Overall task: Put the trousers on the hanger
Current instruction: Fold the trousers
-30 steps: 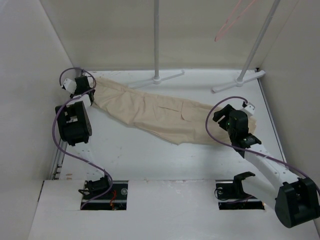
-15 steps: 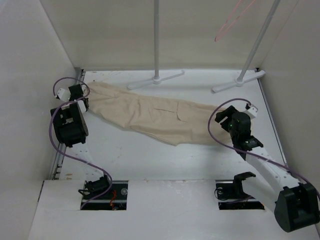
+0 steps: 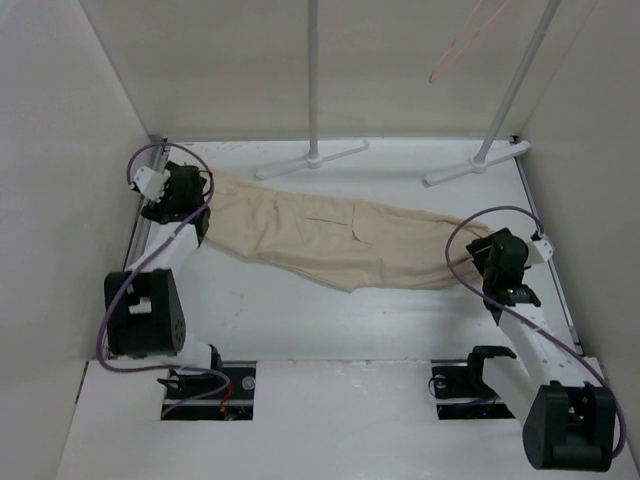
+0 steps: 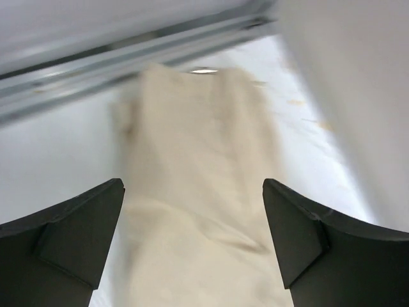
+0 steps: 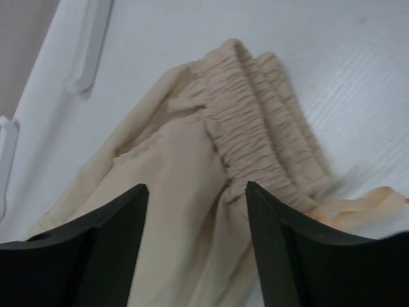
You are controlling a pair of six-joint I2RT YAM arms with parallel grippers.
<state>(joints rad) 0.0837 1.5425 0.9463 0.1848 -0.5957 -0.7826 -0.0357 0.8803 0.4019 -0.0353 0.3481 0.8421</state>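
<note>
The beige trousers (image 3: 330,235) lie flat across the table, legs to the left, gathered waistband (image 5: 255,128) to the right. My left gripper (image 3: 192,197) hovers over the leg end with its fingers wide apart; in the left wrist view the left gripper (image 4: 192,192) is open above the cloth (image 4: 192,160) and holds nothing. My right gripper (image 3: 490,252) is at the waistband end; in the right wrist view the right gripper (image 5: 195,188) stands open astride the cloth (image 5: 179,192), just short of the elastic. The pink hanger (image 3: 455,45) hangs high at the back right.
Two grey-white rack poles rise from the back of the table, one in the middle (image 3: 313,80) and one leaning at the right (image 3: 515,90), each on a flat foot (image 3: 312,158). White walls enclose the left, back and right sides.
The left gripper has opened and let go of the leg end, and its arm has swung right. The right arm has drawn back to the right, its jaws now over the waistband.
</note>
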